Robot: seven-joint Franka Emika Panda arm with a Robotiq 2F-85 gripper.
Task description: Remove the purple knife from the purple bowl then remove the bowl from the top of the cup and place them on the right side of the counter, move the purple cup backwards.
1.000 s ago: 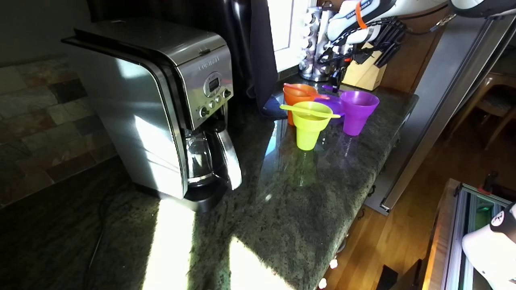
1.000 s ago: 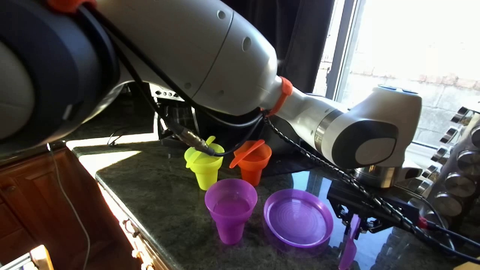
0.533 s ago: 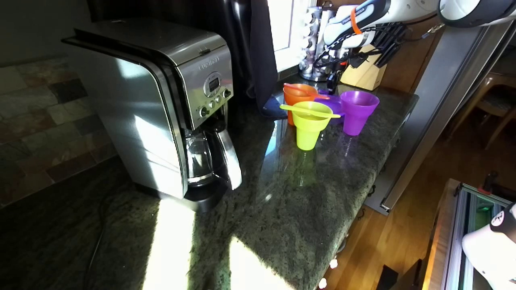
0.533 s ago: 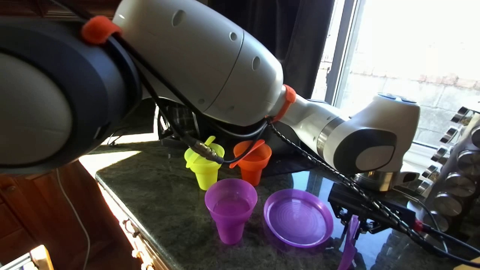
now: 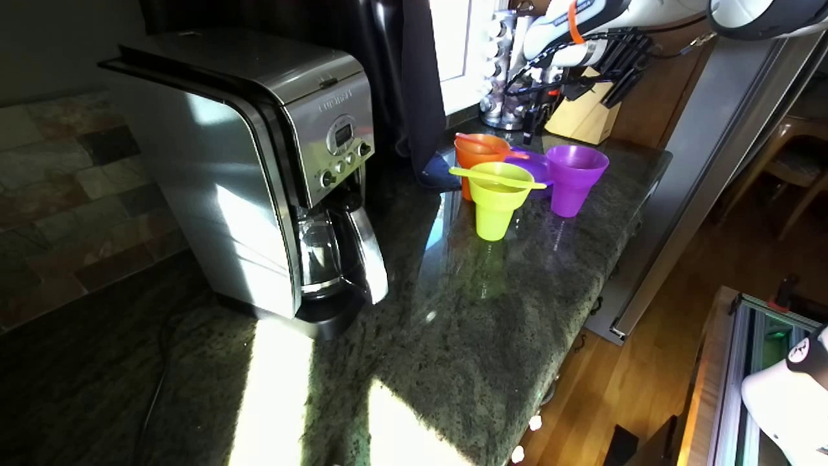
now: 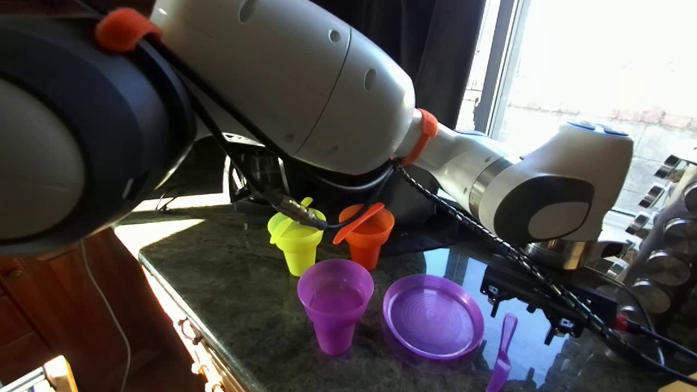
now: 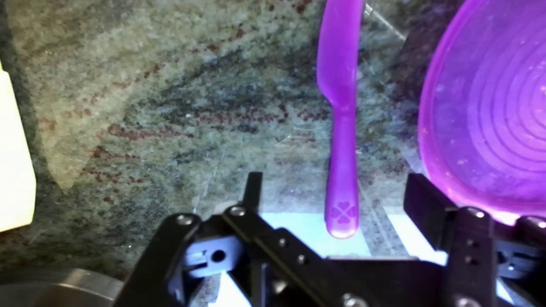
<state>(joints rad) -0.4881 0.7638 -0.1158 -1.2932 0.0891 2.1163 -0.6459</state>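
Note:
The purple knife (image 7: 342,128) lies on the dark stone counter, its handle end between my fingers but touching neither. My gripper (image 7: 335,181) is open above it, with a wide gap on both sides of the handle. Beside the knife sits the purple bowl (image 7: 430,98), flat on the counter with nothing in it; one fingertip overlaps its rim in the wrist view. The purple cup (image 6: 336,310) stands upright on the counter, apart from the bowl (image 6: 434,316), on its far side from the knife (image 6: 501,359). In an exterior view the cup (image 5: 573,178) partly hides the bowl.
A yellow cup (image 6: 299,247) and an orange cup (image 6: 366,242) stand close by, each with a utensil across its top. A spice rack (image 6: 667,272) and a knife block (image 5: 585,113) flank the gripper. The coffee maker (image 5: 259,162) stands farther along the counter.
Earlier my gripper was shut on the purple knife and moved down with it. Now the jaws have opened, the knife rests on the counter, and the gripper sits slightly higher. Bowl and cups stayed put.

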